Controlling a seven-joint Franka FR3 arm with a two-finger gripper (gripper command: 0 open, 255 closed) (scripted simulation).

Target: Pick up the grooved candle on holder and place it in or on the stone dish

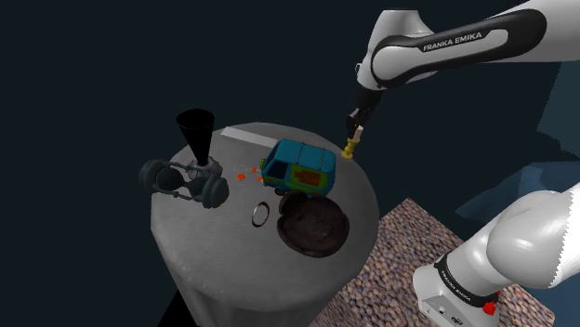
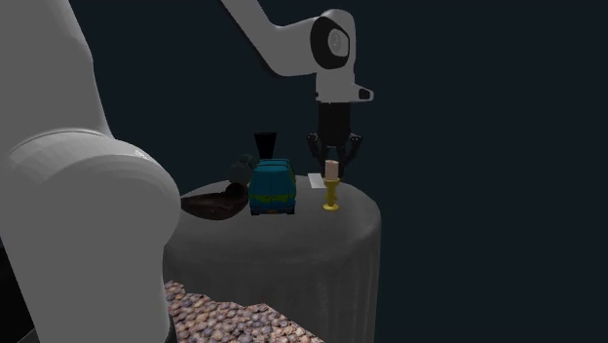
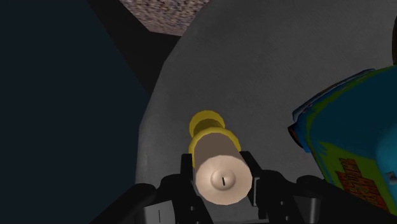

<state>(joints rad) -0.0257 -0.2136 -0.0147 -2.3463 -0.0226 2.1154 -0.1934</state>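
Wrist view has my gripper (image 3: 220, 175) pinching the grooved candle (image 3: 213, 149) just under its top, while its yellow holder (image 3: 207, 121) appears to rest on the round table (image 3: 254, 76). In the shoulder view the candle stands at the tabletop's 1 o'clock rim. The stone dish (image 1: 314, 227) lies near 4 o'clock, with a blue toy van (image 1: 299, 169) between them. With so high a grip the candle could tilt or slip as I lift, and carried low, its holder could clip the van.
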